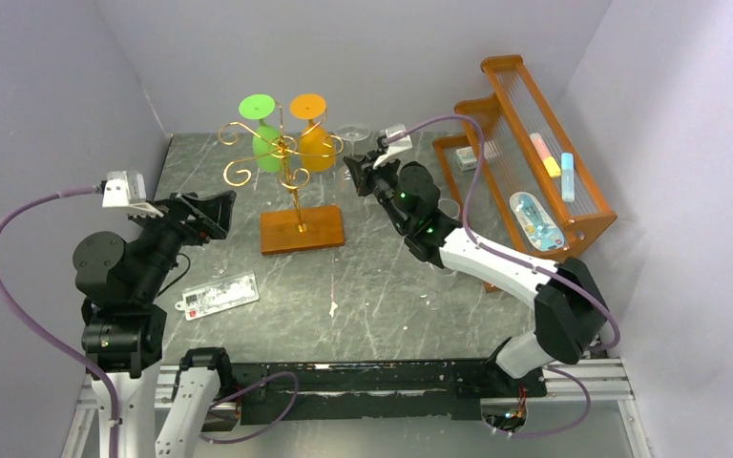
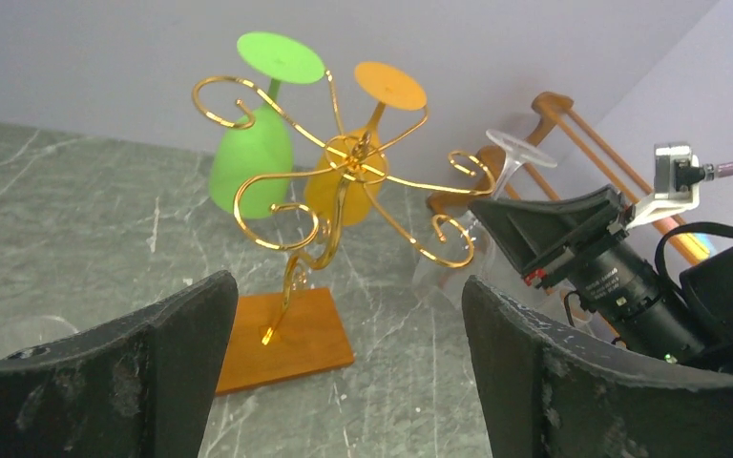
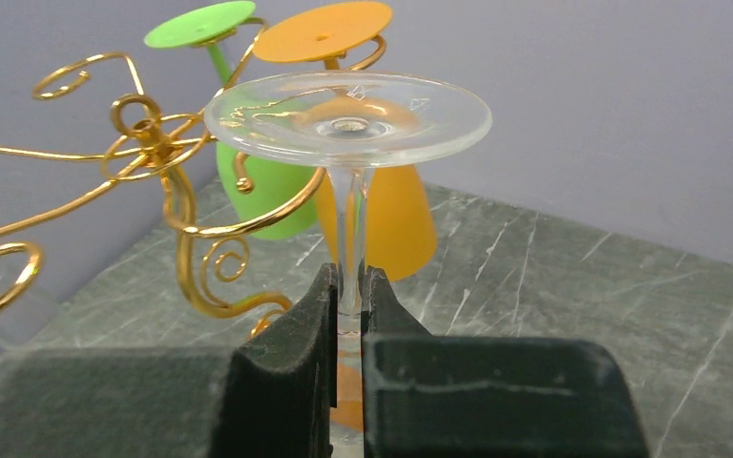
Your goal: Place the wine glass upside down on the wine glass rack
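Black jaws of the left gripper [image 2: 344,286] stand spread and empty, nearest. Farther in, the right gripper [image 3: 348,286] pinches the clear wine glass [image 3: 348,119] by its stem. It is foot up, inverted, just beside a free scroll arm of the gold wine glass rack [image 3: 167,162] — not yet hung. Behind hang a green glass [image 3: 258,196] and an orange glass [image 3: 401,224].
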`<move>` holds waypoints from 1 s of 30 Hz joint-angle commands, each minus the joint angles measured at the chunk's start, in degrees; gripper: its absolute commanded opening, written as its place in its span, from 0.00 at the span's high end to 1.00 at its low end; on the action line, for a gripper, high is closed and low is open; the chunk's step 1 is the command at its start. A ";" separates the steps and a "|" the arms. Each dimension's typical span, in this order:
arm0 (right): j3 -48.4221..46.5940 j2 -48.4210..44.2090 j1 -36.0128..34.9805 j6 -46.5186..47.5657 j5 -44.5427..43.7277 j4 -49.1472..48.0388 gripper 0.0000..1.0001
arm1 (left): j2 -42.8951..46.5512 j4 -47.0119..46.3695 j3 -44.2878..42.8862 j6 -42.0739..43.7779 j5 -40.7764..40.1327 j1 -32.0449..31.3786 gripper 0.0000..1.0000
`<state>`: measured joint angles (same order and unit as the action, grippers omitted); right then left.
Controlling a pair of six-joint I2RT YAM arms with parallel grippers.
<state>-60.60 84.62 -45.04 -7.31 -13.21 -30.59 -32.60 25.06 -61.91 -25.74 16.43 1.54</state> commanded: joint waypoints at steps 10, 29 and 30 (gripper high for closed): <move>-5.17 7.36 3.13 4.09 10.00 -9.96 1.00 | 2.25 1.29 2.46 0.91 -4.93 -0.13 0.10; -8.19 12.44 8.99 1.43 33.46 -14.25 1.00 | 3.20 1.81 4.30 0.69 -6.58 -0.14 0.11; -8.55 12.77 9.12 1.36 34.49 -14.12 1.00 | 3.10 1.90 4.26 0.73 -6.52 -0.13 0.11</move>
<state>-66.17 96.36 -36.62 -5.37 13.08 -40.93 -29.43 26.24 -58.28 -25.69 10.72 1.54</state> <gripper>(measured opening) 0.065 0.894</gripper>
